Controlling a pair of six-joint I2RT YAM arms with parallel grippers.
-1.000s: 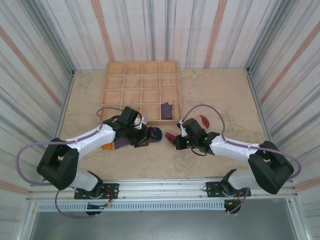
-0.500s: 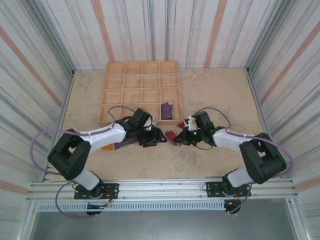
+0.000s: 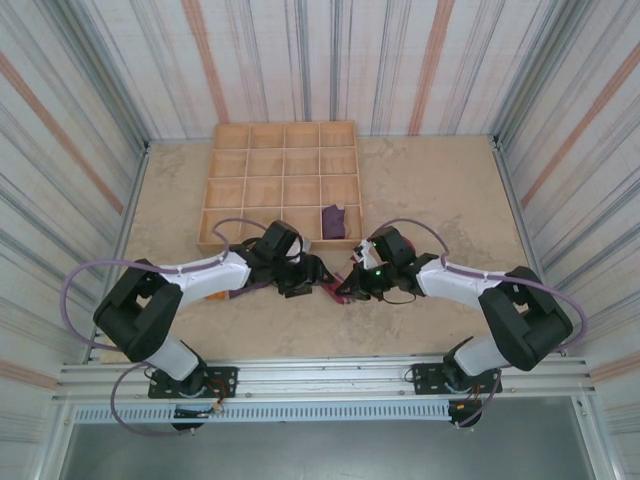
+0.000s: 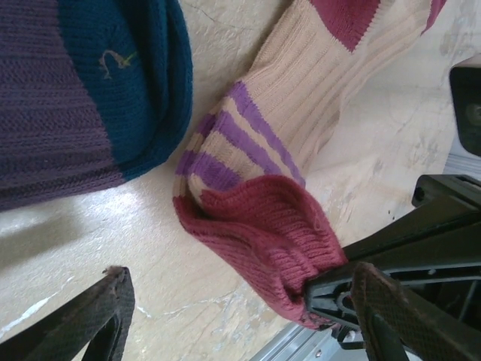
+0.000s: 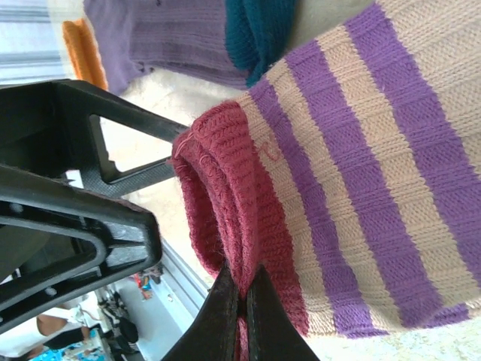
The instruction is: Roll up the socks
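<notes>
Overhead view; wrist close-ups of tan sock [image 4: 301,98]

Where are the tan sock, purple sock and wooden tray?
tan sock [image 4: 323,68], left wrist view, ribbed tan leg.
purple sock [image 4: 52,98], left wrist view, purple body.
wooden tray [image 3: 265,160], top external view, bare compartment.

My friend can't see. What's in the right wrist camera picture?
The right fingers pinch the red cuff edge of a tan sock with purple stripes. A purple sock with teal cuff and orange toe lies behind it, and the black left fingers sit at the left.
</notes>
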